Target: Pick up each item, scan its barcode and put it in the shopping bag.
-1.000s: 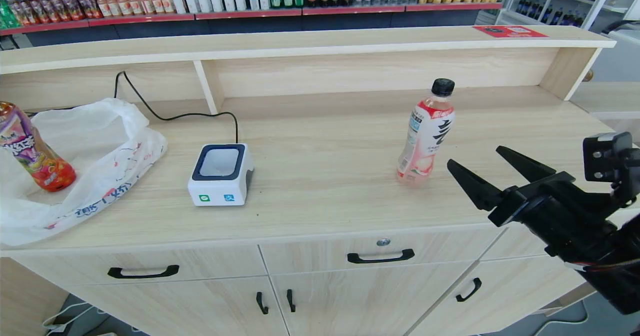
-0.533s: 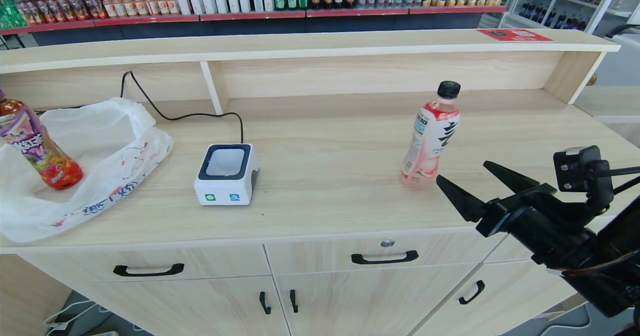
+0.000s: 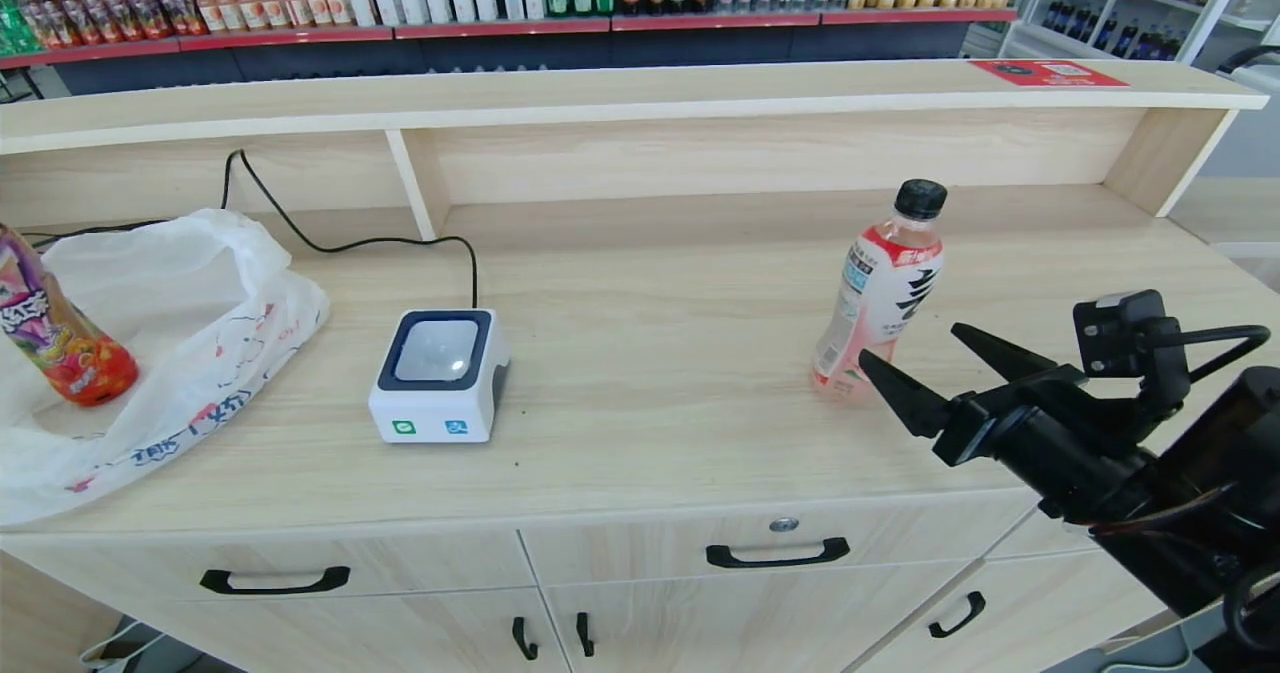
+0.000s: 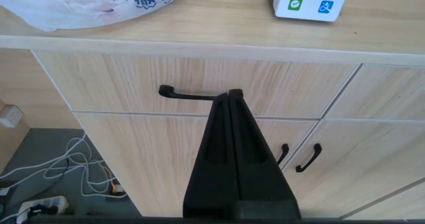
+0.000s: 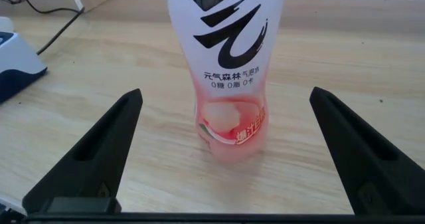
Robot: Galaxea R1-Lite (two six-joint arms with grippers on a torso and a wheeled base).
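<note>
In the shop, the pink bottle (image 3: 880, 288) stands upright on the counter (image 3: 650, 353), well right of the scanner (image 3: 437, 373) and shopping bag (image 3: 200, 293), the right arm's jaws wide open and empty just beside it, apparently lined up to grasp, the left arm's jaws closed on nothing.

Our head camera looks forward and down onto the pale wooden tabletop (image 3: 650, 373) from mid-range. Our left wrist camera sits lower, out front, facing the pale wooden drawer fronts with black handles (image 4: 119, 78). It shares the white box scanner with a dark-rimmed window (image 4: 311, 1) with the head view. Our right wrist camera skims the tabletop, close on the pink-and-white plastic bottle with a black cap (image 3: 880, 293), which the head view also sees.
</note>
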